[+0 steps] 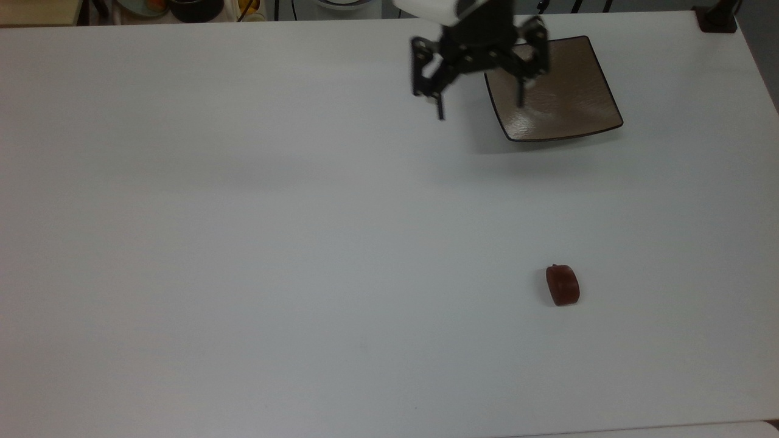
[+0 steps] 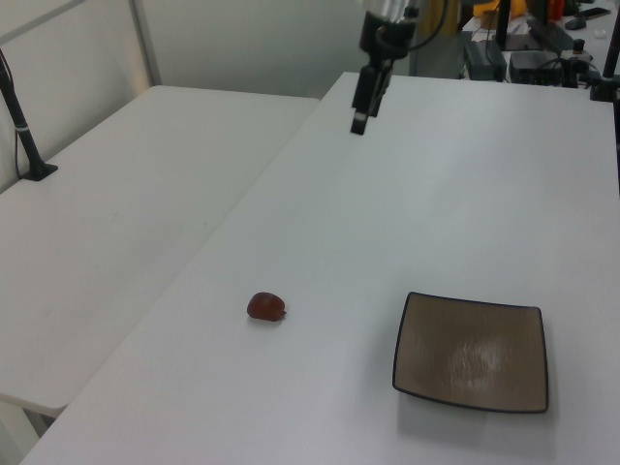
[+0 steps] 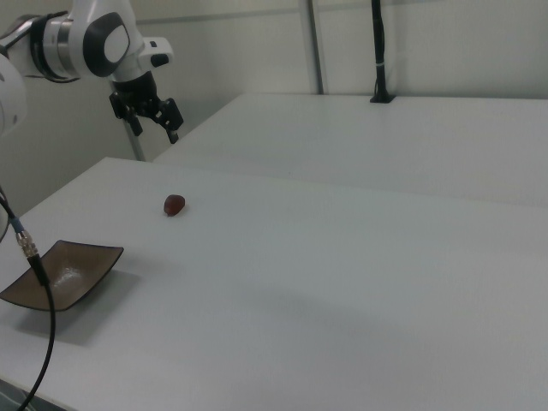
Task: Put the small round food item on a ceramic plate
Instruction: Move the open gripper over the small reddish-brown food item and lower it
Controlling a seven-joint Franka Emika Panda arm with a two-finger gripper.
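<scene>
Two things lie on the white desk (image 1: 243, 213): the food item (image 1: 562, 285) and the plate (image 1: 563, 91). In the top view the item, a small reddish-brown glossy lump with a tiny dark tip at its upper end, sits on the bare desk toward the lower right, well apart from the plate, which rests near the upper right corner of the desk. In the left view the item (image 2: 265, 306) lies near the left view's left edge of the desk, with the plate (image 2: 472, 352) to its right, close to the near edge. In the right view the item (image 3: 174, 204) sits beyond the plate (image 3: 60, 274), which lies near the right view's near left corner of the desk.

The plate is square, shallow and glossy brown with upturned corners and a thin dark rim, and nothing lies in it.

The pincer (image 1: 479, 104) hangs in the air with its two dark fingers spread wide and nothing between them. In the top view it overlaps the plate's left edge, one fingertip (image 1: 439, 113) over bare desk and the other over the plate. In the left view the pincer (image 2: 359, 118) hangs above the far part of the desk. In the right view the pincer (image 3: 155, 128) is high up, its fingers pointing down, carried by the white arm (image 3: 86, 38).
</scene>
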